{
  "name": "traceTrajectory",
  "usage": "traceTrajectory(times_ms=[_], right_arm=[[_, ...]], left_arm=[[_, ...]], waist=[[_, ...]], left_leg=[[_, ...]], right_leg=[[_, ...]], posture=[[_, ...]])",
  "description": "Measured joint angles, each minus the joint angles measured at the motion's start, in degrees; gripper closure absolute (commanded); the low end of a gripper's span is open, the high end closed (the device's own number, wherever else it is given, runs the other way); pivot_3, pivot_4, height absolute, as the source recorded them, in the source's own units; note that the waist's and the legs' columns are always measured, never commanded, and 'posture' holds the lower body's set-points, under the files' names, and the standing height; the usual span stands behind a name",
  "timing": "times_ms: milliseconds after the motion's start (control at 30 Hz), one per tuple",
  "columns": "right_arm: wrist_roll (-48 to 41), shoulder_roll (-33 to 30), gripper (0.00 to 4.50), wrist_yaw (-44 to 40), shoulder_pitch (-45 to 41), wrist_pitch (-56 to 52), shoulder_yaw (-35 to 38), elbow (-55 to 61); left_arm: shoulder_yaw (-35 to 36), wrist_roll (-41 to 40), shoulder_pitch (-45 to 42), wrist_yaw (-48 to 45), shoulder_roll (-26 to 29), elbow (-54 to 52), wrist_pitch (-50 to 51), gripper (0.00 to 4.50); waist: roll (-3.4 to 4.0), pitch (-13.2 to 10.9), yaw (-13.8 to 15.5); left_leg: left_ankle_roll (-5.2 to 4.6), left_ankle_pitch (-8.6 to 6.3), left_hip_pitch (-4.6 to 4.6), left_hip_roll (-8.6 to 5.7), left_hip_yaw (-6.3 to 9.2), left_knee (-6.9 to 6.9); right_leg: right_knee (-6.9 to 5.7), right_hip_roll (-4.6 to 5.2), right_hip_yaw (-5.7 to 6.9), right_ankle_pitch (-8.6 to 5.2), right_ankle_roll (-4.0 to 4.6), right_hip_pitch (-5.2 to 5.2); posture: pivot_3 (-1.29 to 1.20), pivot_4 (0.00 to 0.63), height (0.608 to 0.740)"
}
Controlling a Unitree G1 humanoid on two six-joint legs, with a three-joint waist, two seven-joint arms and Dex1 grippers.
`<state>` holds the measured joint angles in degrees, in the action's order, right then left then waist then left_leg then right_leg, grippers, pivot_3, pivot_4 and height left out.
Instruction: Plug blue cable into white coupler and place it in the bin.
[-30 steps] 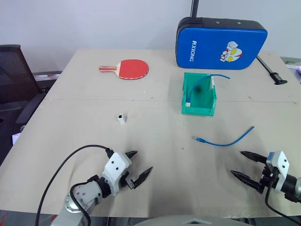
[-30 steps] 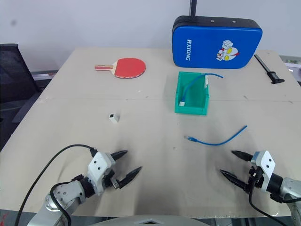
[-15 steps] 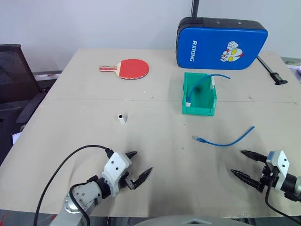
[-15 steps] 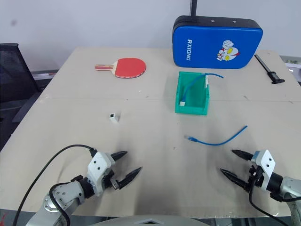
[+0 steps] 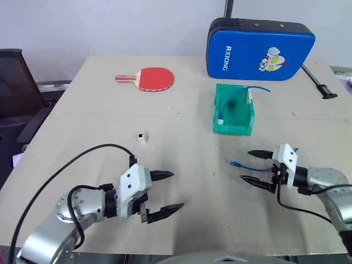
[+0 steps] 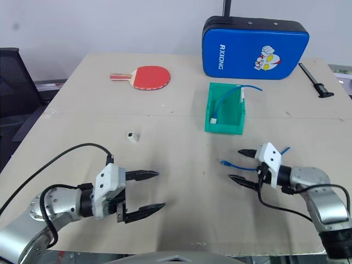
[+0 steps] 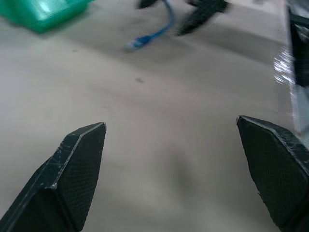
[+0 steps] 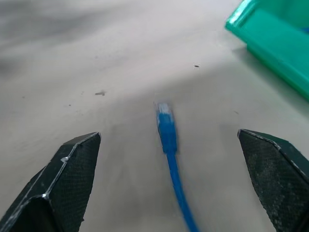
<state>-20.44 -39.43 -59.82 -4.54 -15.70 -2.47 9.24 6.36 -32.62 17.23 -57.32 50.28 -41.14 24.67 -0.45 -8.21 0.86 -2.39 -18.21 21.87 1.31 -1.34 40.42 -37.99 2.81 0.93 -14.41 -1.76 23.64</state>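
My left gripper [image 5: 166,192] hangs spread, empty. My right gripper [image 5: 254,166] — spread too — straddles the blue cable [image 8: 170,145] on the table [image 5: 181,137], not touching. Farther left: white coupler [image 5: 142,138]. Beyond, the bin [image 5: 234,127] — another cable inside.

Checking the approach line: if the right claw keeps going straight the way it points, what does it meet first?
Probably the blue cable: its plug end lies between the open right claw fingers, straight ahead on the table.
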Motion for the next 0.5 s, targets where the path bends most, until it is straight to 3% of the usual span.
traceTrajectory(times_ms=[167, 467, 500], right_arm=[[2.1, -0.1, 0.00, -2.5, -4.9, -1.4, -5.1, -3.0], [4.2, 0.5, 4.47, -2.6, -6.6, 0.3, -6.1, -6.6], [4.3, 0.5, 4.47, -2.6, -6.6, 0.5, -6.1, -6.7]], left_arm=[[0.3, 0.6, -0.3, -4.0, 2.1, 0.4, -2.5, 0.07], [1.5, 4.2, -0.8, -2.3, -0.8, 5.7, -6.5, 0.00], [1.5, 4.3, -0.9, -2.1, -1.0, 5.8, -6.5, 0.00]], waist=[[0.02, 0.0, 0.0], [0.00, 0.0, 0.0], [0.00, 0.0, 0.0]], left_leg=[[0.00, 0.00, 0.00, 0.01, 0.01, -0.02], [0.00, 0.00, -0.01, 0.01, 0.02, -0.02], [0.00, 0.00, -0.01, 0.01, 0.02, -0.02]], right_leg=[[0.00, 0.01, 0.02, 0.00, 0.00, 0.00], [-0.01, 0.02, 0.03, 0.01, -0.01, 0.00], [-0.02, 0.02, 0.03, 0.01, -0.01, 0.00]], posture=[[0.00, 0.150, 0.681], [0.00, 0.150, 0.681], [0.00, 0.150, 0.681]])
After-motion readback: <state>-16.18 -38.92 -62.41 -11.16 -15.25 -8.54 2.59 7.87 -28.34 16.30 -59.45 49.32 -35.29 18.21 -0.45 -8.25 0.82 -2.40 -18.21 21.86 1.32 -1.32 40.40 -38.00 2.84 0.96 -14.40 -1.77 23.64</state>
